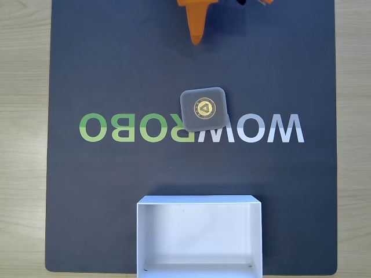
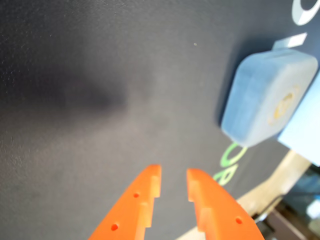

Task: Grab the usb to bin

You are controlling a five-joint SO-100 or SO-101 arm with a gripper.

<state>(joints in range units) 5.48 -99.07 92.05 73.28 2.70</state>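
The usb [image 1: 204, 109] is a small flat grey rounded square with a gold triangle emblem facing up. It lies on the dark mat over the printed letters, near the middle of the fixed view. The bin [image 1: 199, 201], a white open-top box, stands at the mat's bottom edge and holds nothing. My orange gripper [image 1: 197, 38] points down from the top edge, well short of the usb. In the wrist view the gripper [image 2: 173, 175] shows a narrow gap between its fingers with nothing in it. The usb [image 2: 267, 97] sits ahead to the right, with the bin [image 2: 304, 135] beside it.
A dark mat [image 1: 104, 69] with white and green lettering covers most of the light wooden table [image 1: 23, 139]. Bare mat lies on both sides of the usb and between it and the bin.
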